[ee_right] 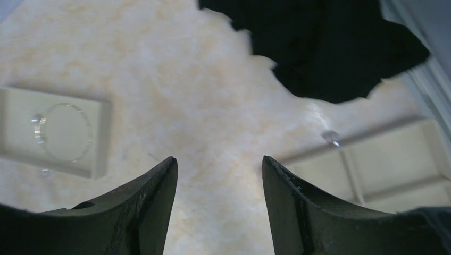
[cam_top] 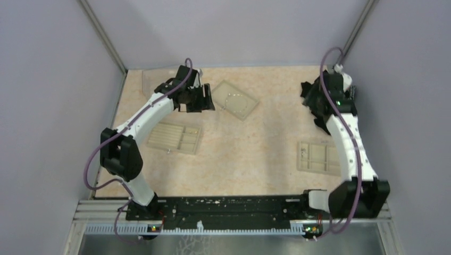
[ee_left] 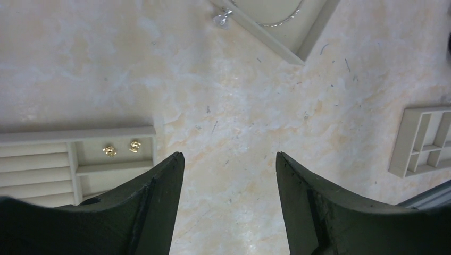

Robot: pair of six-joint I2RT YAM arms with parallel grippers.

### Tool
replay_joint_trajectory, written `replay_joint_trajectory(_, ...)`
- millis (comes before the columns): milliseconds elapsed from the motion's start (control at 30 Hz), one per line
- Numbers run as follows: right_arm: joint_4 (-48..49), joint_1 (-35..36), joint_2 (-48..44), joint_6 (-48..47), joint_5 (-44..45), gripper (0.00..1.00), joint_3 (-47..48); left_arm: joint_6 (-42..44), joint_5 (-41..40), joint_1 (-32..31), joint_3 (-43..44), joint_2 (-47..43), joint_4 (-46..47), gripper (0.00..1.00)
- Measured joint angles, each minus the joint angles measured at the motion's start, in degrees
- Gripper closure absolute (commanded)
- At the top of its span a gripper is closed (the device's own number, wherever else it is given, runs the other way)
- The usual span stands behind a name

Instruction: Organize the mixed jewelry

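Observation:
A thin silvery loop [cam_top: 234, 99] lies in a shallow beige tray [cam_top: 250, 109] at the back middle; it also shows in the right wrist view [ee_right: 65, 133] and partly in the left wrist view [ee_left: 276, 21]. A tiny silvery piece [ee_left: 222, 19] lies at that tray's edge. Two small gold pieces [ee_left: 122, 148] sit in a compartment of the slotted tray [ee_left: 64, 135]. Another silvery speck [ee_right: 331, 138] lies at the rim of the right tray [ee_right: 393, 164]. My left gripper [ee_left: 228, 155] is open and empty above bare table beside the loop tray. My right gripper [ee_right: 218, 158] is open and empty near the black cloth.
The black cloth heap [ee_right: 319, 48] lies at the back right, partly under my right arm [cam_top: 345, 138]. A slotted tray [cam_top: 174, 137] lies at left, a compartment tray [cam_top: 317, 156] at right, a clear box [cam_top: 151, 79] at the back left corner. Grey walls enclose the table.

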Motion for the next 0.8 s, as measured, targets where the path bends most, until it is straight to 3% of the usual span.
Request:
replay_joint_trajectory(100, -3.69, -7.74, -9.33, -0.07, -0.70, 0.41, -10.03, 0.00, 0.94, -1.31, 1.75, 1.46, 0.26, 0.26)
replay_joint_trajectory(267, -6.67, -17.05, -14.60, -0.11, -5.70, 0.41, -20.79, -0.04, 2.32, -3.91, 4.09, 4.28, 0.98, 0.24)
replay_joint_trajectory(400, -7.80, -17.40, -14.69, -0.17, -12.48, 0.41, -28.33, -0.04, 3.21, -5.25, 4.37, 5.51, 1.25, 0.20)
replay_joint_trajectory(533, -8.24, -17.38, -14.71, -0.13, -15.47, 0.41, -30.03, -0.22, 3.23, -5.16, 6.27, 6.40, 0.81, 0.19)
replay_joint_trajectory(667, -7.06, -17.40, -15.30, -0.07, -18.23, 0.41, -29.99, -1.03, 2.64, -2.29, 11.61, 8.22, 0.76, 0.18)
replay_joint_trajectory(800, -6.12, -17.38, -15.30, 0.07, -20.22, 0.41, -29.99, -1.68, 0.26, 3.50, 20.46, 12.15, -0.83, 0.11)
